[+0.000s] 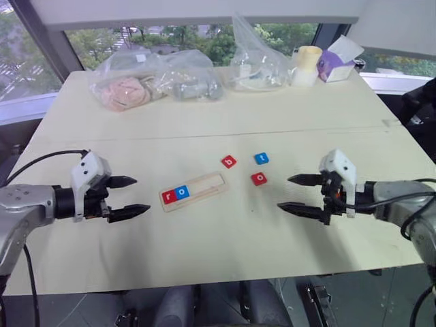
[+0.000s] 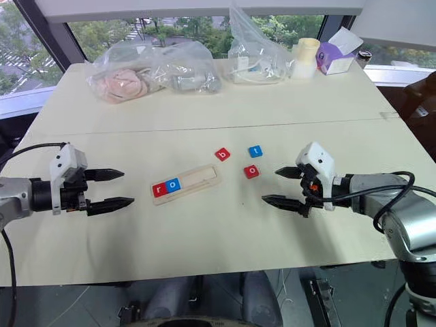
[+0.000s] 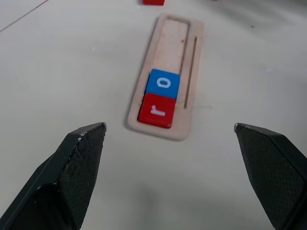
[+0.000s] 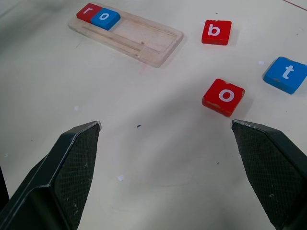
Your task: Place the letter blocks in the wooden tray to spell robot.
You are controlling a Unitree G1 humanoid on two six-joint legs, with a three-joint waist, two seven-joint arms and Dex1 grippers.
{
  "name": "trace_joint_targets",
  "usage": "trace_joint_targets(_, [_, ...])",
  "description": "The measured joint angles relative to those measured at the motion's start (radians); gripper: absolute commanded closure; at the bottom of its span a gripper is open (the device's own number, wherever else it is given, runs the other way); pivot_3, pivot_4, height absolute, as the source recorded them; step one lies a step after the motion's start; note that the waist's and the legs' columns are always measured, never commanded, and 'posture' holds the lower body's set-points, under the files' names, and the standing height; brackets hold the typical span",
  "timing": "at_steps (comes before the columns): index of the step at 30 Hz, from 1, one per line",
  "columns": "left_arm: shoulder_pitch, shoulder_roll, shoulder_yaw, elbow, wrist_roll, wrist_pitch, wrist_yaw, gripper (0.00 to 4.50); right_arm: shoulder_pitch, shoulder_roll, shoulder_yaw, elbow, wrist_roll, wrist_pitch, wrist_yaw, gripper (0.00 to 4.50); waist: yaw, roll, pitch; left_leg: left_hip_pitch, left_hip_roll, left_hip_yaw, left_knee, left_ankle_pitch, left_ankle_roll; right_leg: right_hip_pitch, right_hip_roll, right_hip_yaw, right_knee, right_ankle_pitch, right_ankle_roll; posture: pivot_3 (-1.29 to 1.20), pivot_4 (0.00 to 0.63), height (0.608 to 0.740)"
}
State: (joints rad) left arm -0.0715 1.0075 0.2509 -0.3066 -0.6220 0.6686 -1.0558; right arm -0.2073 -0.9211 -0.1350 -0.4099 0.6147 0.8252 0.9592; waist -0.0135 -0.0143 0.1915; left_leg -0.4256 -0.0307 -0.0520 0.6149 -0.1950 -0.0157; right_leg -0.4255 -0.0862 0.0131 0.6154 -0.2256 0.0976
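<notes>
We see the tray (image 1: 193,190) lying on the table (image 1: 204,252) between our two hands. The red r (image 1: 169,197) and the blue o (image 1: 181,192) already sit side by side at its left end. The rest of the tray has no blocks in it.

Three blocks lie loose to the right of the tray: the red b (image 1: 229,161), the blue t (image 1: 261,159) and the red o (image 1: 259,179). They are near each other but not touching.

Our left gripper (image 1: 128,197) is wide open and holds nothing. Our right gripper (image 1: 294,193) is wide open too, and it is near the loose blocks.

We think the b goes in next, right beside the blue o. The right gripper looks best for this. We should come down over the b, pinch it by two flat sides, and keep clear of the t and the red o. Then we should set it flat in the tray, with the letter turned the same way as the r.
</notes>
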Motion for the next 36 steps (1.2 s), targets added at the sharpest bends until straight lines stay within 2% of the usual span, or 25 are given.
trace_joint_targets(8, [-0.006, -0.019, 0.000, -0.012, -0.024, 0.029, 0.014, 0.00, -0.008, 0.040, 0.007, -0.001, -0.001, -0.001, -0.054, 0.04, 0.003, 0.000, 0.000, 0.000, 0.000, 0.000, 0.000, 0.000, 0.000, 0.000, 0.000, 0.000, 0.000, 0.000, 0.000, 0.00, 0.150, 0.740])
trace_joint_targets(19, [-0.060, -0.020, -0.035, 0.020, 0.021, -0.017, 0.004, 0.00, -0.011, 0.045, 0.016, 0.000, -0.003, -0.003, -0.071, 0.04, 0.005, 0.000, 0.000, 0.000, 0.000, 0.000, 0.001, 0.000, 0.000, 0.000, 0.003, 0.000, 0.000, 0.000, 0.000, 0.00, 0.150, 0.740])
trace_joint_targets(22, [-0.102, -0.024, -0.090, 0.044, 0.063, -0.060, -0.015, 0.00, -0.014, 0.048, 0.022, -0.002, -0.002, -0.003, -0.075, 0.04, 0.005, 0.000, 0.000, 0.000, 0.000, 0.001, 0.001, 0.000, 0.000, 0.000, 0.003, 0.000, 0.000, 0.000, 0.000, 0.00, 0.150, 0.740])
trace_joint_targets(30, [-0.287, -0.142, -0.330, 0.179, 0.218, -0.174, -0.055, 0.00, -0.031, 0.112, 0.080, -0.033, -0.002, 0.008, -0.118, 0.04, 0.004, 0.000, 0.000, 0.000, 0.000, 0.001, 0.001, 0.000, 0.000, 0.000, 0.005, 0.000, 0.001, 0.000, 0.000, 0.00, 0.150, 0.740])
trace_joint_targets(36, [-0.352, -0.205, -0.444, 0.290, 0.351, -0.279, -0.061, 0.00, -0.024, 0.122, 0.121, -0.194, 0.047, 0.081, -0.166, 0.04, 0.003, 0.000, 0.000, 0.000, 0.000, 0.000, 0.001, 0.000, 0.000, 0.000, 0.005, 0.000, 0.001, 0.000, 0.000, 0.00, 0.150, 0.740])
